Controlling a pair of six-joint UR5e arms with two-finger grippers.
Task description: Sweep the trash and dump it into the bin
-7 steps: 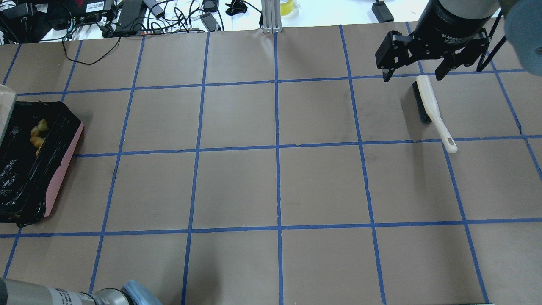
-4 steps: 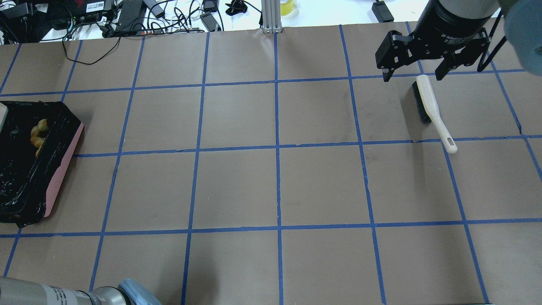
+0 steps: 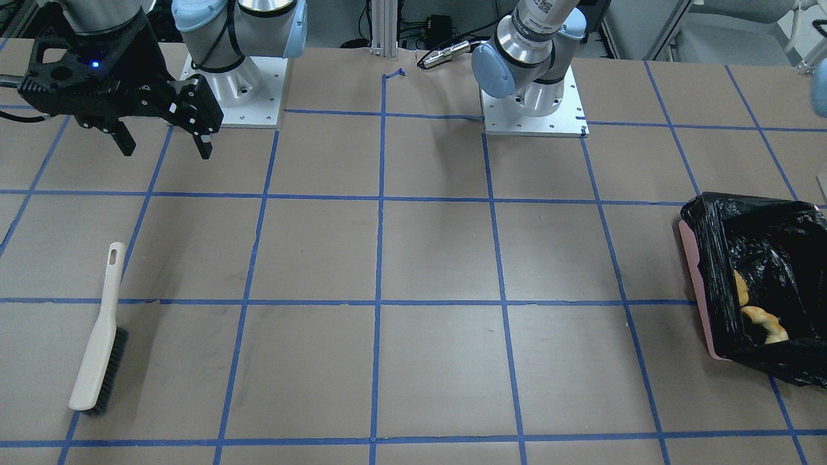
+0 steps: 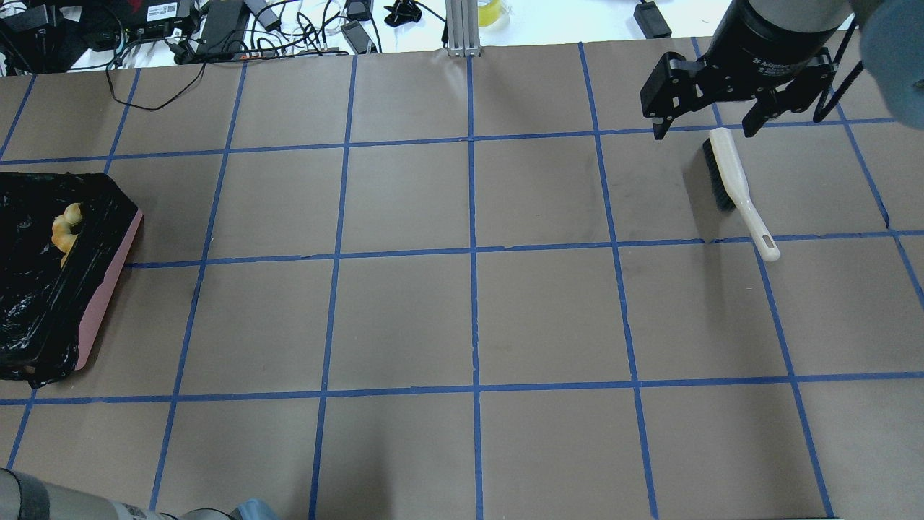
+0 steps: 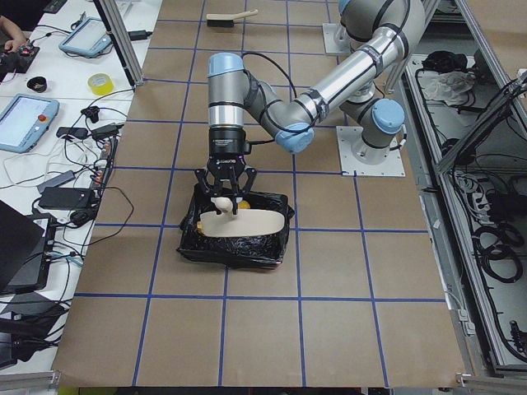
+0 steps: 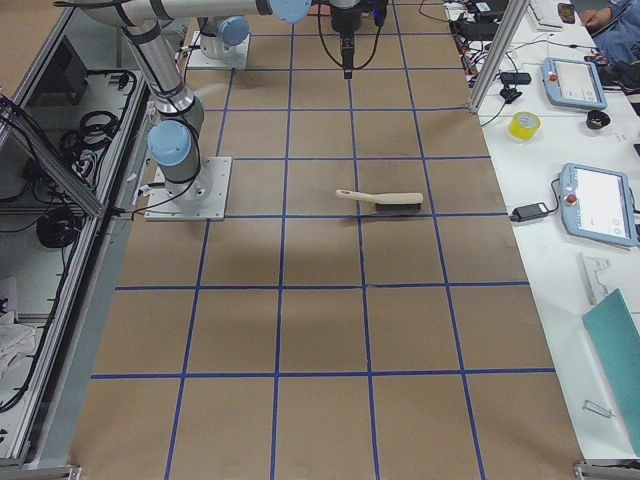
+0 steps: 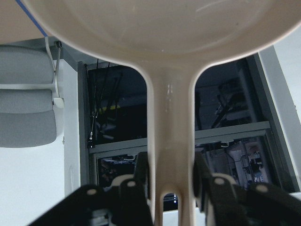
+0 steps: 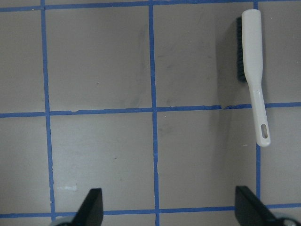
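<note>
At the overhead view's left edge, the cream rim seen over the bin [image 4: 108, 289] one second ago is no longer in frame, and the left arm [image 4: 43, 502] is seen lower at the bottom edge. The brush [image 4: 730, 177] and the right gripper [image 4: 703, 133] are unchanged: the jaws are spread wide and empty above the brush's head end. Two orange-yellow pieces of trash [image 4: 65, 224] are still in view inside the bin's black liner.

Front-facing view: the bin [image 3: 694, 284] is shown at the table's [image 3: 439, 258] right edge, with two pieces of trash [image 3: 765, 325] lying close together by its pink wall; a third cannot be made out. The right gripper [image 3: 165, 147] hangs open, apart from the brush [image 3: 97, 349].

Left view: the dustpan [image 5: 243, 222] is held over the bin [image 5: 235, 247] by the left gripper [image 5: 222, 191].

Right view: the brush [image 6: 385, 200] is shown lying flat.

Left wrist view: the dustpan [image 7: 169, 28] is clamped by its handle between the left gripper's [image 7: 170, 186] fingers [image 7: 141, 172].

Right wrist view: the brush [image 8: 251, 56] lies on the table; the fingers [image 8: 94, 207] are set wide apart with nothing between them.
</note>
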